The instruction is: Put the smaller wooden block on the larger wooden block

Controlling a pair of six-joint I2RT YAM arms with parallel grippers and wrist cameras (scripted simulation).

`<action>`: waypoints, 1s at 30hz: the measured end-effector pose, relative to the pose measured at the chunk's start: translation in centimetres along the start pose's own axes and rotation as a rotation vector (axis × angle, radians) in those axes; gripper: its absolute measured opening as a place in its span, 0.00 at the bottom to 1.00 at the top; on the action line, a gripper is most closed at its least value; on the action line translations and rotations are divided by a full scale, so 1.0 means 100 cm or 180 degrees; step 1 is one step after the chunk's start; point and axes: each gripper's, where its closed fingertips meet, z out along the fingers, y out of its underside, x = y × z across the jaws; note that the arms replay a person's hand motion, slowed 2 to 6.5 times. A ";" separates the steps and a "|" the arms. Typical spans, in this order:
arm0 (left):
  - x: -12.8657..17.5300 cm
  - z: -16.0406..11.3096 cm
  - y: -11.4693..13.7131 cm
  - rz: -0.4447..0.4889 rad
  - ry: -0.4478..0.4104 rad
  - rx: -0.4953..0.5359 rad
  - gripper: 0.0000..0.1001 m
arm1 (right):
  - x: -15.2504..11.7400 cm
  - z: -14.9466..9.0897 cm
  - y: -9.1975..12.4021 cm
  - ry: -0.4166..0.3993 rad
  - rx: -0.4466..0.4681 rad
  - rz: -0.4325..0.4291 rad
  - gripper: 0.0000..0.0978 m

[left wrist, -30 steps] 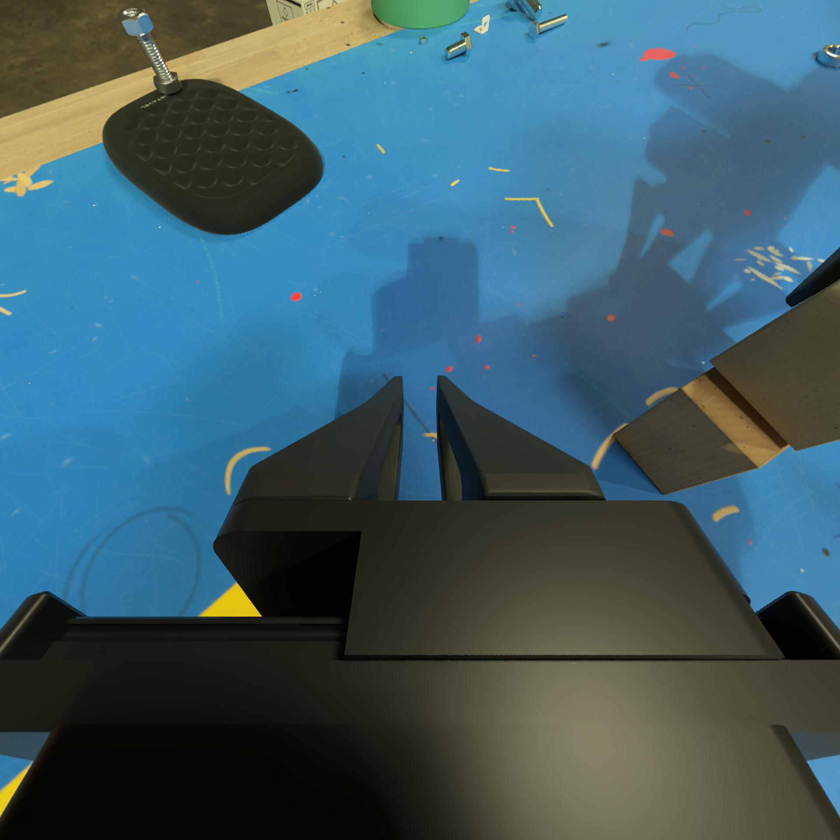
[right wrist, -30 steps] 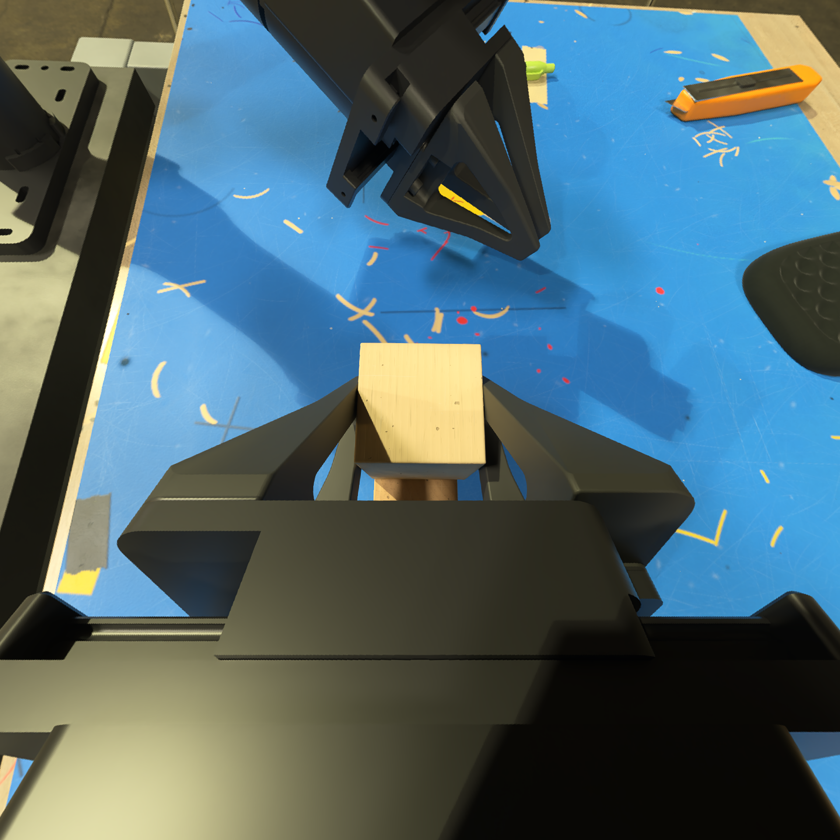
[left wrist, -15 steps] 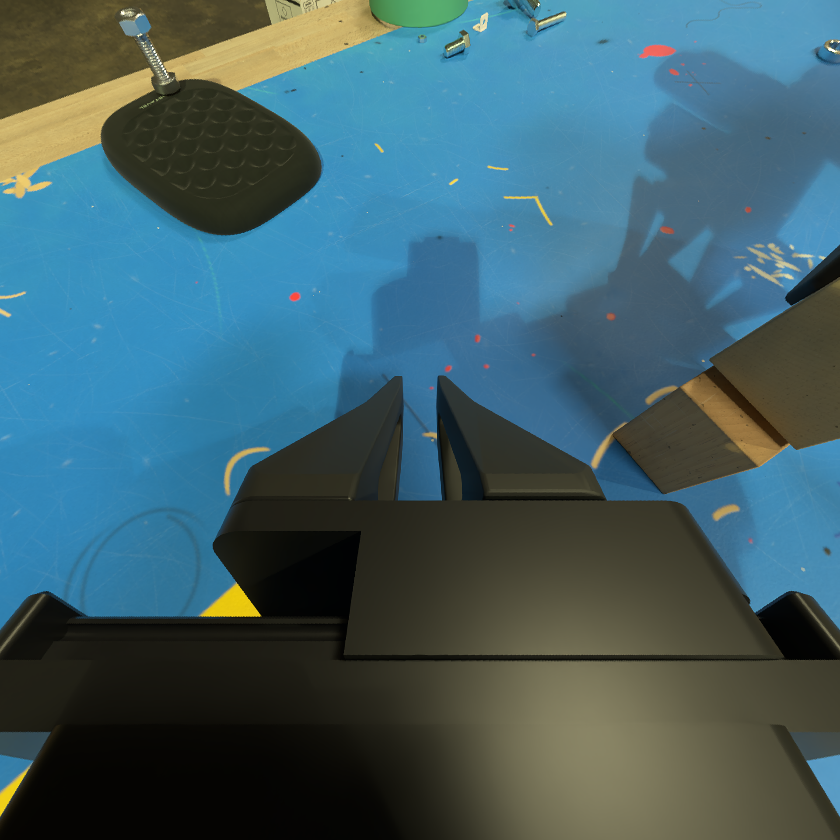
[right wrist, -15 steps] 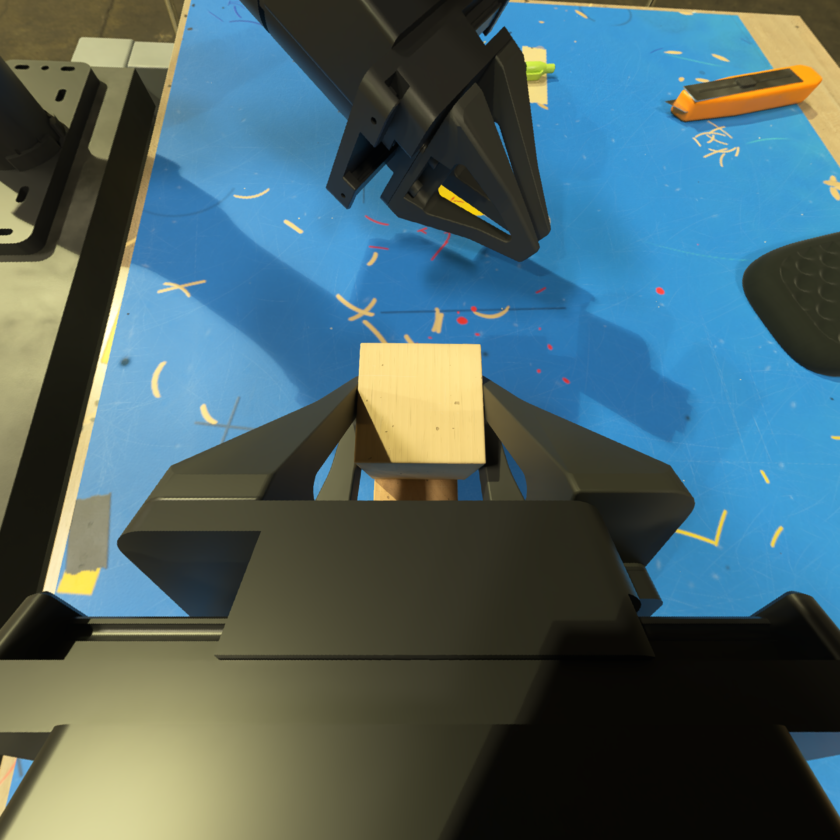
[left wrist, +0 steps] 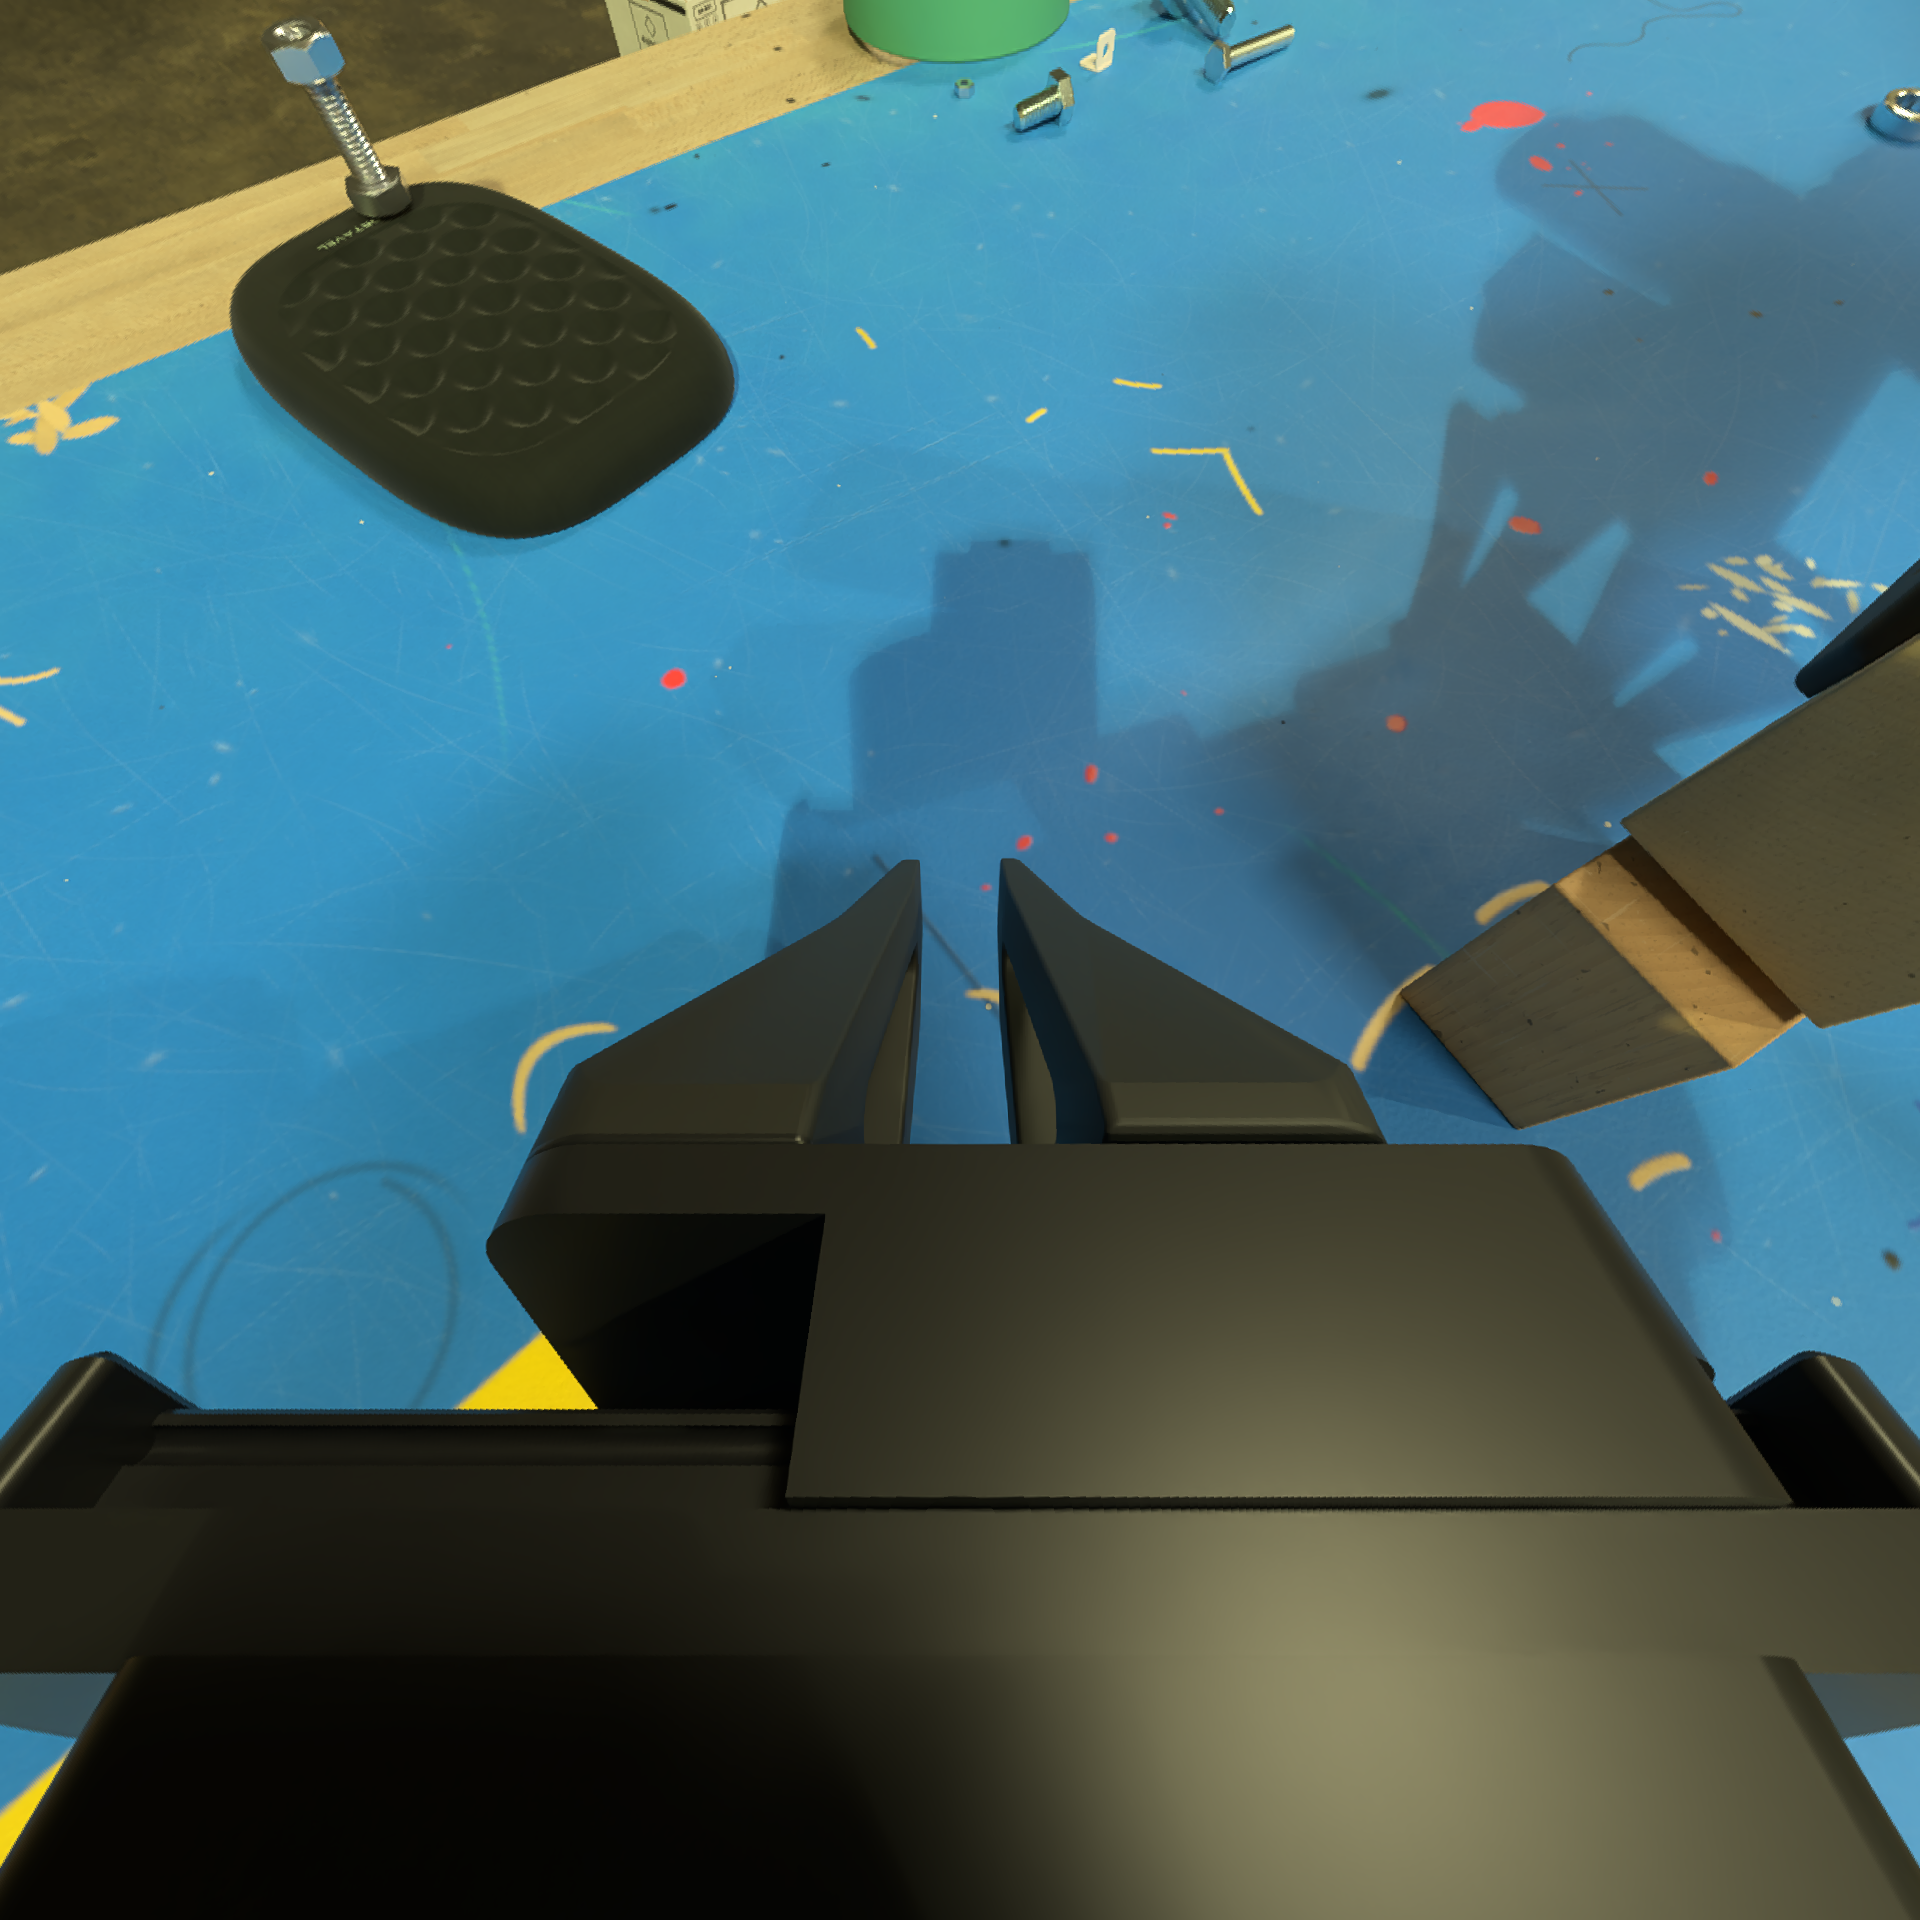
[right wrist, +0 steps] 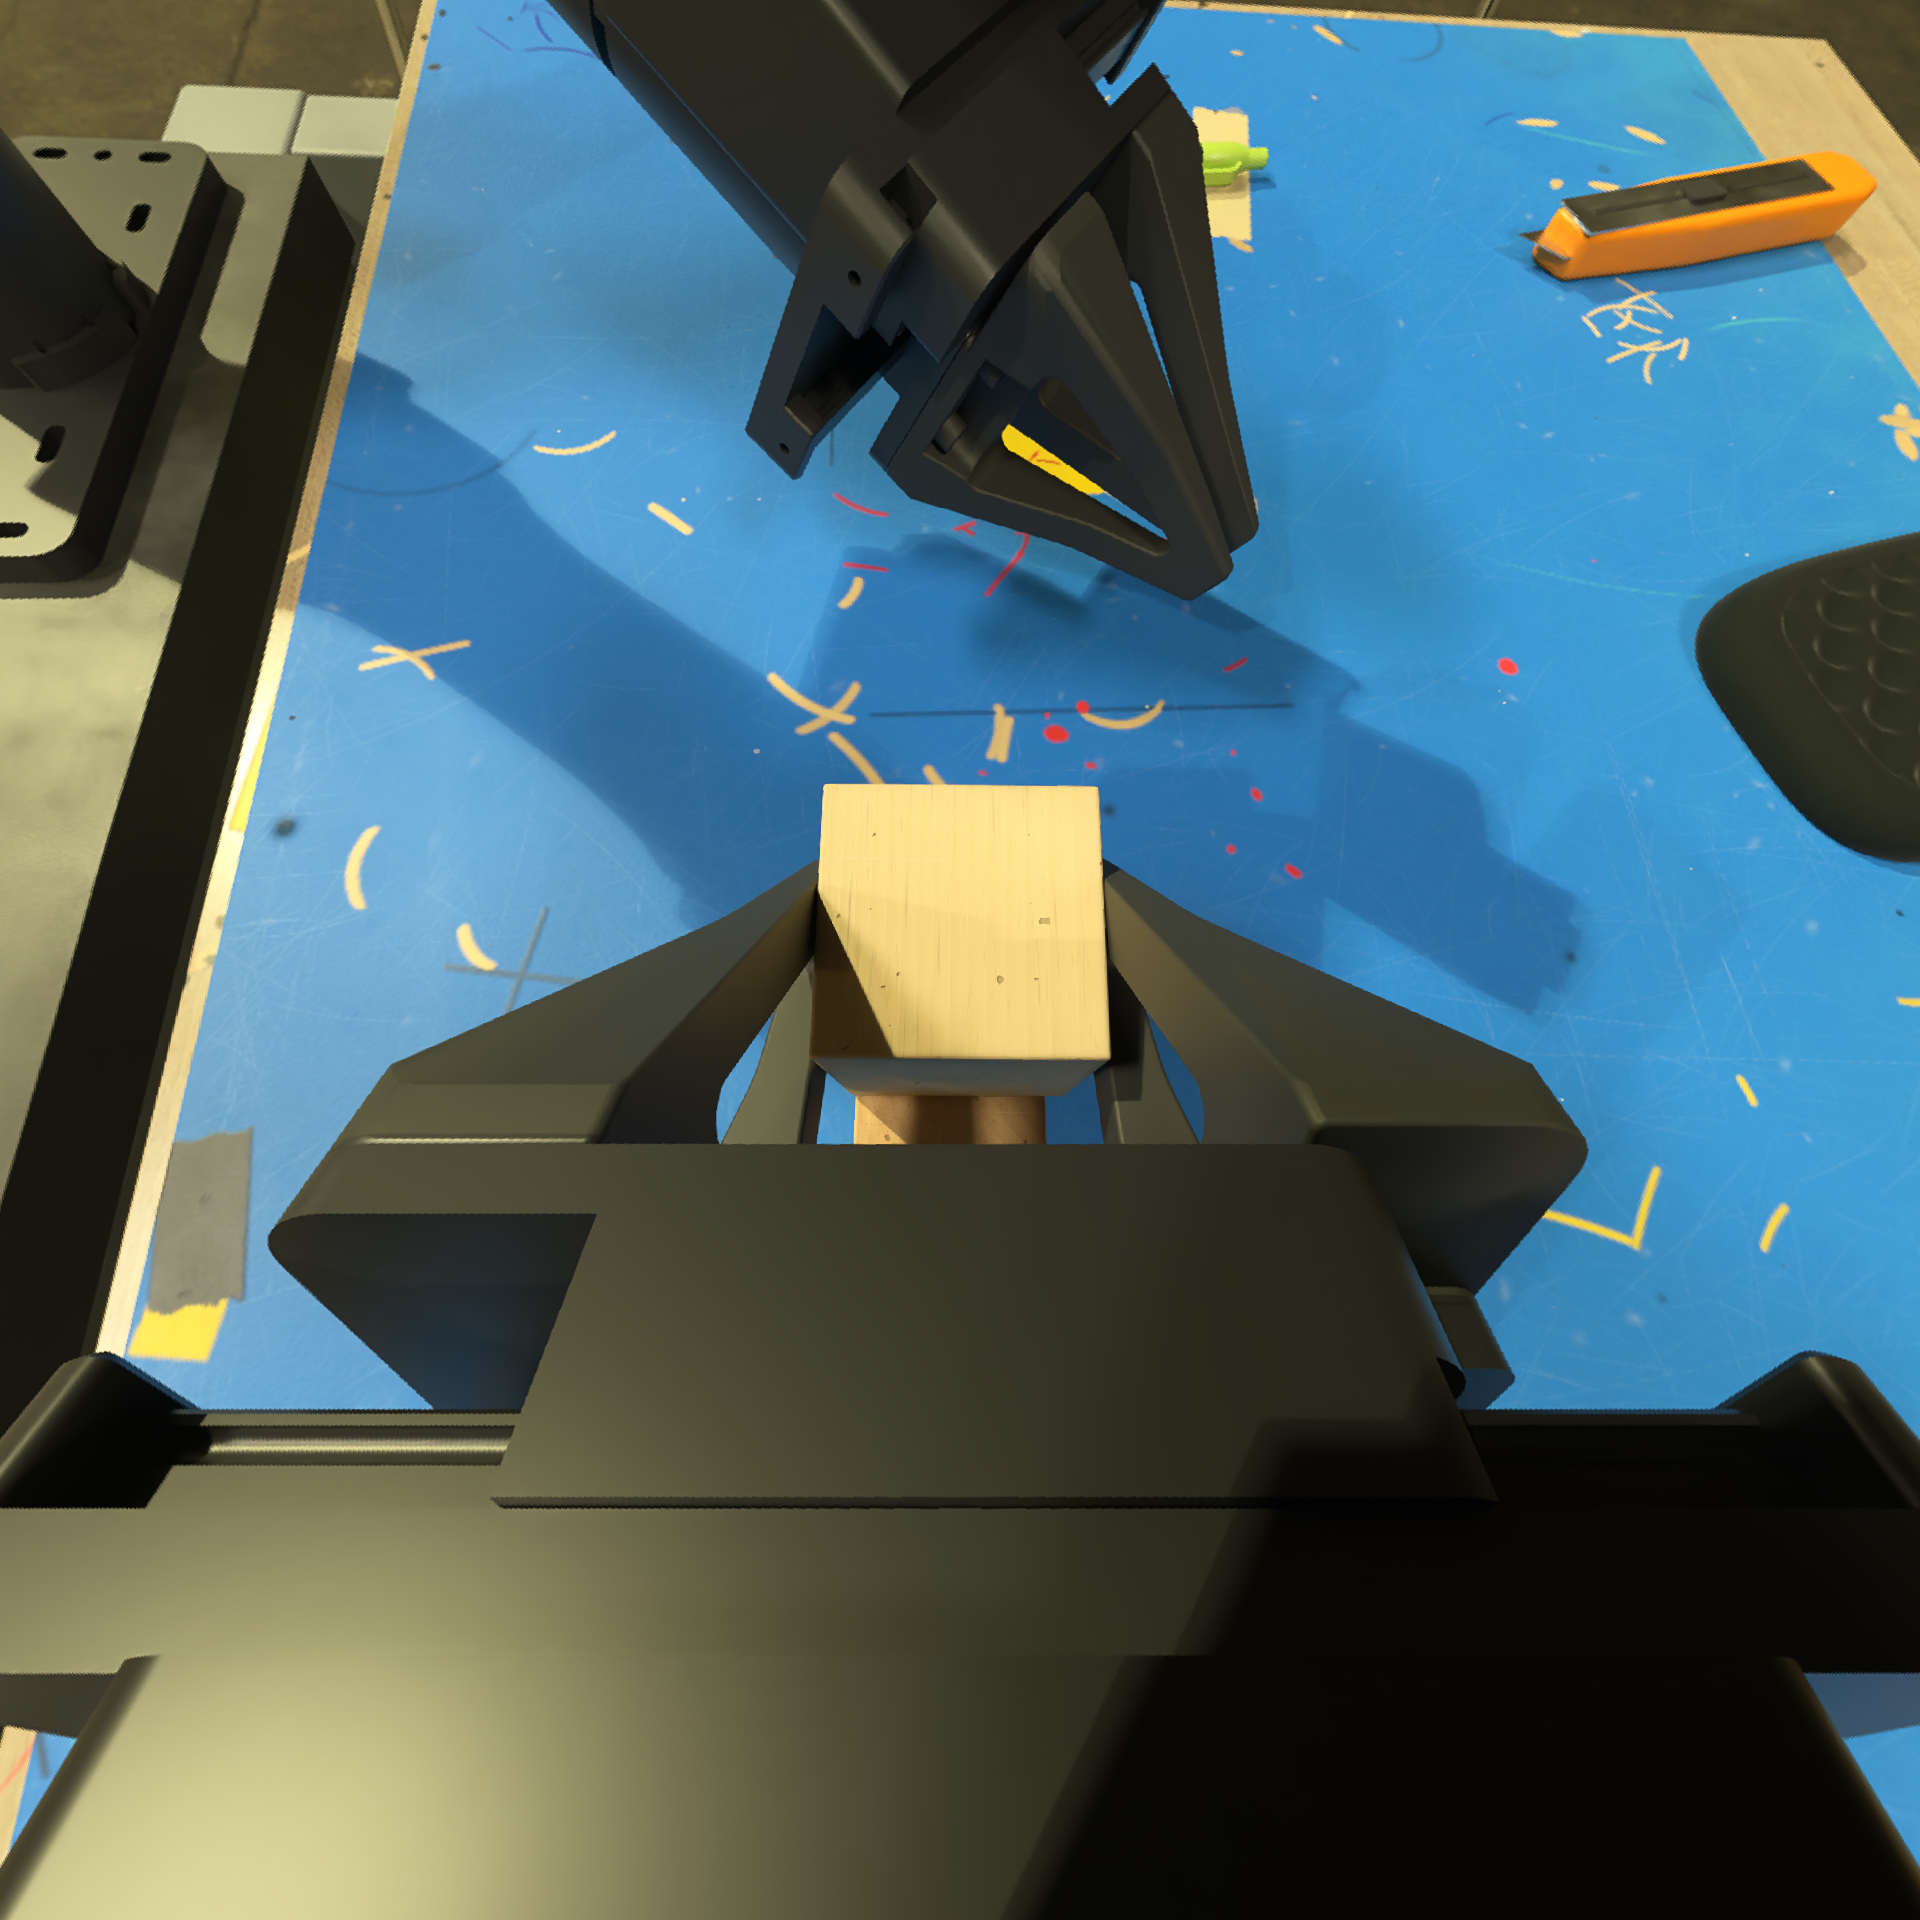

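My right gripper (right wrist: 961, 883) is shut on a pale wooden block (right wrist: 961, 925), one finger on each side. Right under it stands a browner wooden block (right wrist: 951, 1117), mostly hidden. In the left wrist view the pale block (left wrist: 1808, 873) lies over the top of the browner block (left wrist: 1558, 1023), which stands on the blue mat (left wrist: 727, 779). I cannot tell if they touch. My left gripper (left wrist: 958, 868) is shut and empty, low over the mat, to the left of the blocks. It also shows in the right wrist view (right wrist: 1195, 561), beyond the blocks.
A black textured pad (left wrist: 478, 353) lies far left, with an upright bolt (left wrist: 343, 125) at its edge. A green round object (left wrist: 956, 21) and loose bolts (left wrist: 1039, 104) lie along the far wooden edge. An orange utility knife (right wrist: 1704, 213) and a black arm mount (right wrist: 104, 364) show in the right wrist view.
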 end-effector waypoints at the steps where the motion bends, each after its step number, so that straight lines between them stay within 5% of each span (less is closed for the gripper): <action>1: 0.000 0.000 0.000 0.0001 0.0000 0.0000 0.12 | 0.000 0.000 0.000 0.0000 0.0000 0.0000 0.40; 24: 0.000 0.000 0.000 0.0010 0.0003 0.0001 0.12 | 0.000 0.000 0.000 0.0012 0.0017 -0.0018 0.40; 30: 0.000 0.000 0.000 0.0012 0.0003 0.0001 0.12 | 0.000 0.000 0.002 0.0024 -0.0010 -0.0027 0.70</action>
